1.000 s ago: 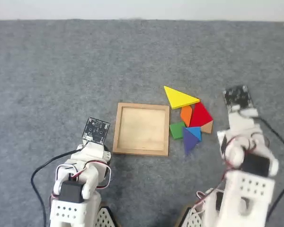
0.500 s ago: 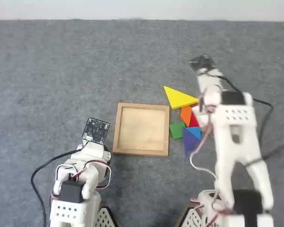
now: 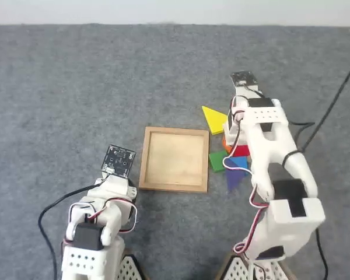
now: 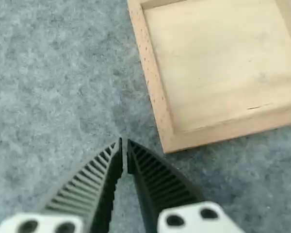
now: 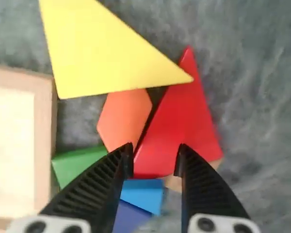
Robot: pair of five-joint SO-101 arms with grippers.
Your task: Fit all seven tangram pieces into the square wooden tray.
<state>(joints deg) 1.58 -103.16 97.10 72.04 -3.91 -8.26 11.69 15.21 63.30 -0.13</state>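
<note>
Over the pieces (image 3: 217, 161) beside the wooden tray (image 3: 176, 130), we see the right arm (image 3: 268, 146) stretched forward, the right tool (image 5: 153, 148) apart above the red triangle (image 5: 184, 121). A second ago this arm sat folded farther right. Our left tool (image 4: 124, 143) rests together near the tray's corner.

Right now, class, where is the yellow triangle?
In the high view the yellow triangle lies just right of the wooden tray, off its far corner, beside the orange piece.
</note>
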